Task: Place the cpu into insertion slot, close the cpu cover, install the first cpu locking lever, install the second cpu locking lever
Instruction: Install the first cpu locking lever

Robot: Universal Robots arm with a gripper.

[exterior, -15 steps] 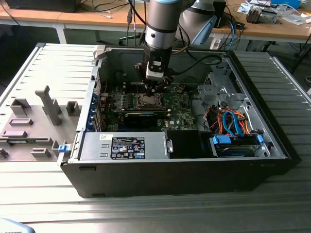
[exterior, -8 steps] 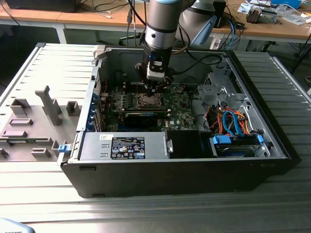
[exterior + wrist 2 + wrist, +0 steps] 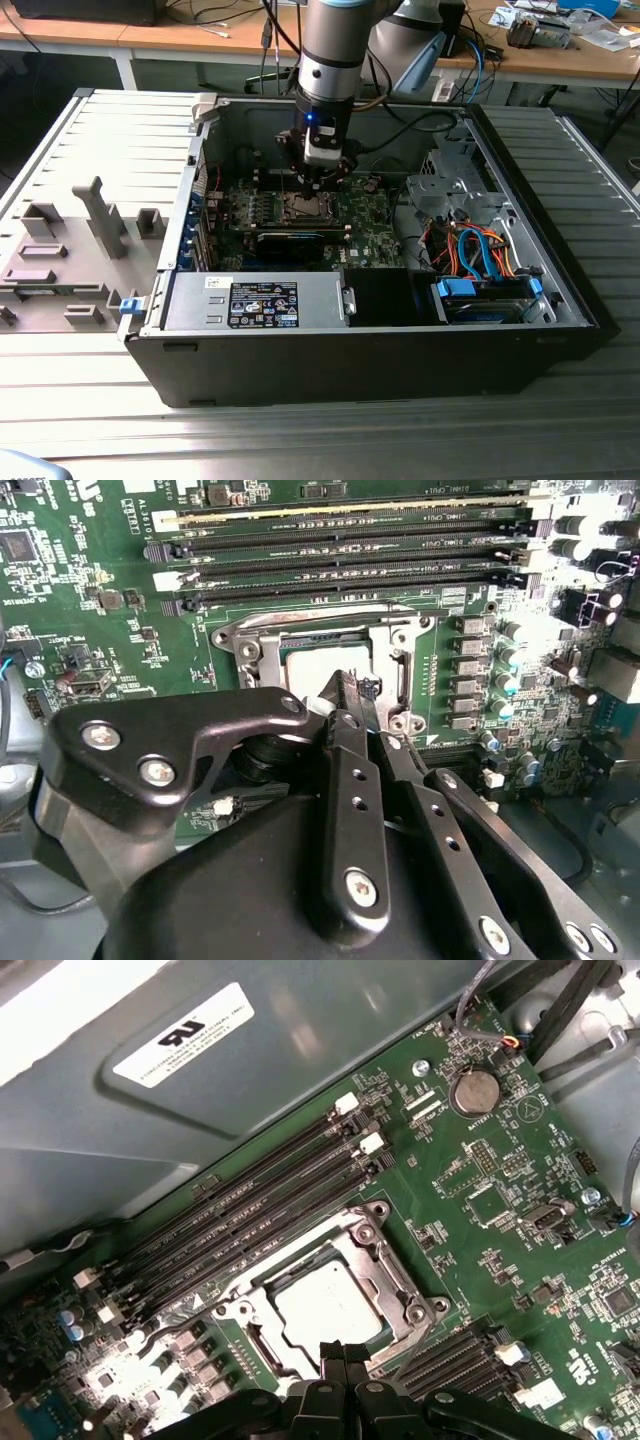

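The fingers (image 3: 328, 1360), pressed together and empty, probably to act as one narrow pusher, sit at the edge of the cover (image 3: 398, 1272) lying over the seated cpu (image 3: 325, 1308).

cpu (image 3: 330, 1305): dull silver-grey | cpu cover (image 3: 400, 1260): silvery | motherboard (image 3: 480, 1210): green | memory slots (image 3: 250, 1200): black

On the cpu (image 3: 325, 1305) you see a dull, matt silver-grey metal top; the cpu cover (image 3: 395, 1265) is brighter bare metal, the motherboard (image 3: 500, 1240) glossy green, the gripper (image 3: 344, 1353) smooth matt black.
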